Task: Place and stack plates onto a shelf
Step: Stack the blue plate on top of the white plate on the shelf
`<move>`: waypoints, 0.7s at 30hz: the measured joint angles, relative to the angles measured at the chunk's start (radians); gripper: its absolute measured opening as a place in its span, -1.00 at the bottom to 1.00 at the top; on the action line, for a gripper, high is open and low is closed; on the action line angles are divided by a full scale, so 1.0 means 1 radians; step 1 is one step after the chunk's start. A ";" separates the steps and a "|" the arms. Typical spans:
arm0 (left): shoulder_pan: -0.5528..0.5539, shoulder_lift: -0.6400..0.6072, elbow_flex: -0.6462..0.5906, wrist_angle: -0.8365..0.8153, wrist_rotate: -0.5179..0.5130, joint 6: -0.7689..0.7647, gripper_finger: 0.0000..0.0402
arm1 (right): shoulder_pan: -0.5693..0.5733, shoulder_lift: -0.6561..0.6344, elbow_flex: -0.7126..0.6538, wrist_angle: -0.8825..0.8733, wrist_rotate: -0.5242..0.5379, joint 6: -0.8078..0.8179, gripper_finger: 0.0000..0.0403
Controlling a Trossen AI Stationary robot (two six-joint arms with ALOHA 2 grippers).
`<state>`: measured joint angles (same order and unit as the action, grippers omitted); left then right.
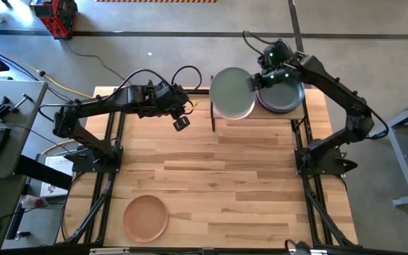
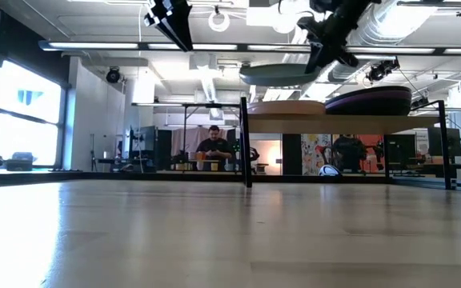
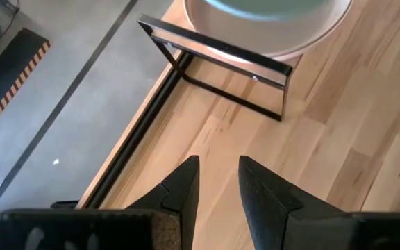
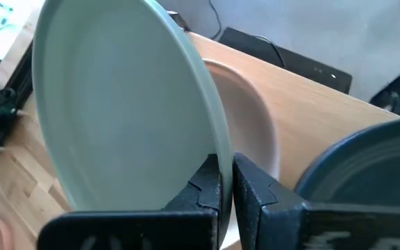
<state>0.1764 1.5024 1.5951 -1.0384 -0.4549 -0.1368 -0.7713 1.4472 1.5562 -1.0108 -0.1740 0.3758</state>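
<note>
**Sage plate hanging over the shelf's left half**

The right pincer is clamping the rim of a round, shallow, matte sage green plate, its fingers pinched tight on the edge nearest the arm. In the low view the plate is hanging above the shelf without touching, lying close to flat with its face upward and its free edge reaching away from the pincer toward the left arm. Under it a beige plate is resting on the left half of the raised light-wood shelf on thin black posts, at the far side of the wooden desk. A stack of dark plates with a purple one in it is sitting on the shelf's right half. The left pincer is hovering over the desk just left of the shelf, fingers parted a little and holding nothing. A round terracotta plate is lying flat near the desk's front left corner
</note>
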 joint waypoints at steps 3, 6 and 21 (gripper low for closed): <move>0.000 0.000 0.000 -0.011 0.000 0.000 -0.55 | -0.044 0.013 0.000 -0.014 -0.020 -0.001 -1.00; 0.000 0.000 0.000 -0.012 0.000 0.000 -0.55 | -0.065 0.039 0.000 -0.041 -0.021 -0.016 -1.00; 0.000 0.000 -0.001 -0.012 0.000 0.000 -0.55 | -0.051 0.123 -0.001 -0.077 -0.006 0.001 -1.00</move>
<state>0.1764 1.5028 1.5944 -1.0500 -0.4553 -0.1372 -0.8223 1.5704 1.5555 -1.0875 -0.1799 0.3769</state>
